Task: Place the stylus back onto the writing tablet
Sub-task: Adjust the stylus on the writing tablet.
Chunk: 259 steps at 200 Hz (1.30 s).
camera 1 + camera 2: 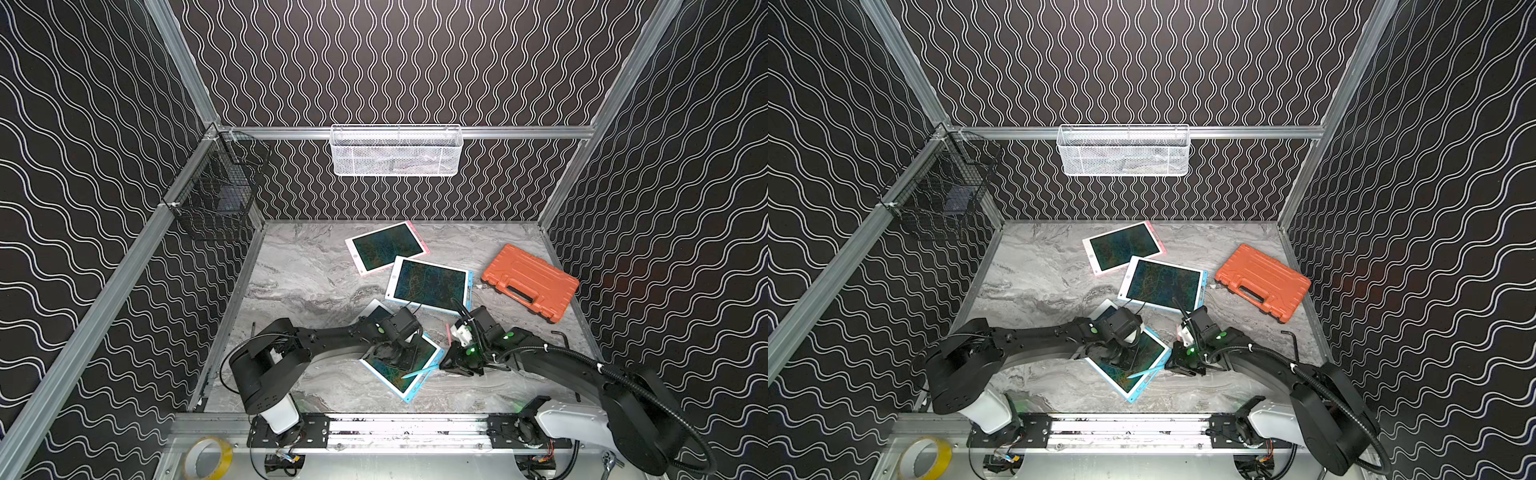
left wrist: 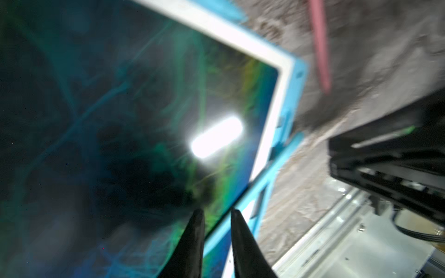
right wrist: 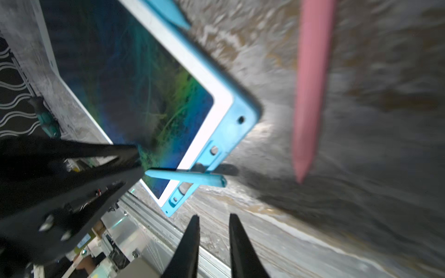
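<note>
**Blue stylus slanted across the near tablet's corner**

The only marks on show are tangled green and blue scrawls on the dark tablet screens, and none reads as words. In both top views the sky-blue plastic stylus (image 1: 419, 371) lies slantwise over the right corner of the nearest blue-framed, white-bordered writing tablet (image 1: 405, 388). One end is over the screen. The other juts past the frame above the grey marbled counter (image 1: 316, 270).

In the right wrist view the end over the screen sits right at the tips of the left fingers (image 3: 125, 151), which reach in over the glass. Those fingers stand a narrow gap apart. The blurred left wrist view shows a blue strip running toward that gap, but whether they pinch the stylus cannot be told.

The right fingers (image 3: 193, 231) hover low over bare counter just beside the tablet's right edge. They are slightly apart with nothing between them, near the stylus's jutting end but not touching it.

A pink plastic stylus (image 1: 449, 334) lies on the counter between the near tablet and a second blue-framed tablet (image 1: 430, 284). A pink-framed tablet (image 1: 386, 247) lies farther back. An orange plastic carry case (image 1: 530, 282) sits toward the right wall.
</note>
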### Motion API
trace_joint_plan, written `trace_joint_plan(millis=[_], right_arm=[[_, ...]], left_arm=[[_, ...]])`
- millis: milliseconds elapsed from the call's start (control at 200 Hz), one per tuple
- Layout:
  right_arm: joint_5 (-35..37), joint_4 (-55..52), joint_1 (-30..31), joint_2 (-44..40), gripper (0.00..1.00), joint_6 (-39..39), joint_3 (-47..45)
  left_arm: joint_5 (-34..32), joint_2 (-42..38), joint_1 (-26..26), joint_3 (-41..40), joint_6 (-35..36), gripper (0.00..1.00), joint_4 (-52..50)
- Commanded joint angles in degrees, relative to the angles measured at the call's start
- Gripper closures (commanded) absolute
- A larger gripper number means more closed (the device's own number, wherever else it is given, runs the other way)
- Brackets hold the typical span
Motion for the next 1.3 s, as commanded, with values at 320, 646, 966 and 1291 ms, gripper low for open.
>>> trace_joint_plan(millis=[320, 646, 966, 1291], right_arm=[[-2.93, 8.39, 1.25, 3.08, 0.74, 3.99, -1.88], [-2.24, 9.29, -0.37, 3.36, 0.74, 4.79, -2.75], [-1.83, 9.79, -0.90, 4.50, 0.75, 5.03, -2.38], [-1.05, 9.46, -0.90, 3.97, 0.75, 5.81, -2.26]], left_arm=[[1.44, 0.57, -1.55, -1.92, 0.43, 0.71, 3.02], [2.05, -0.87, -3.31, -2.29, -1.20, 0.73, 2.26], [2.69, -0.46, -4.29, -2.00, -2.06, 0.74, 3.43], [2.27, 1.89, -4.12, 0.74, -0.57, 0.71, 3.25]])
